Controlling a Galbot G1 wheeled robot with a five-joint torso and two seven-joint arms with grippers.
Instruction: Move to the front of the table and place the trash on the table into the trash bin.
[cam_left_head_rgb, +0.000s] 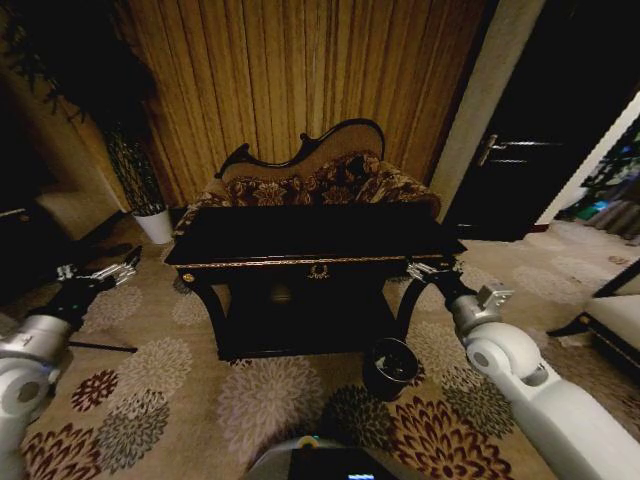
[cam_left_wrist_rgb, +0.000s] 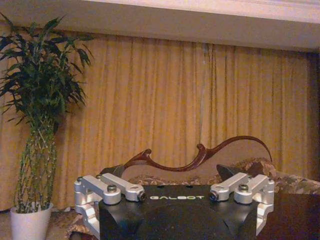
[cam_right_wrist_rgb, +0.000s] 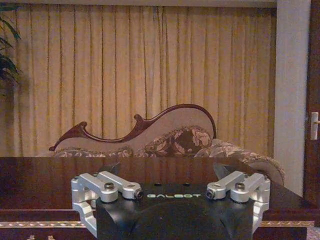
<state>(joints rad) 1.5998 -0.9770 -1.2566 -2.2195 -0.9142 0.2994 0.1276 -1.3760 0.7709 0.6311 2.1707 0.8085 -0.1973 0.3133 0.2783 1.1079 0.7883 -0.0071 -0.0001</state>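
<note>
Glossy black gold-trimmed table (cam_left_head_rgb: 310, 240) stood ahead of both grippers; round dark trash bin (cam_left_head_rgb: 389, 366) below right gripper (cam_left_head_rgb: 432, 270). Left gripper (cam_left_head_rgb: 100, 275) idle off table's left corner. Finger state: both fully open. Trash indiscernible on dark top; risk: blind grasp missing it.

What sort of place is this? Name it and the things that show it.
Probably a hotel suite or formal sitting room: floor-length gold pleated curtains, a carved dark-framed floral sofa behind the glossy black gold-trimmed console table, flower-patterned carpet, and a potted bamboo plant in a white pot.
</note>
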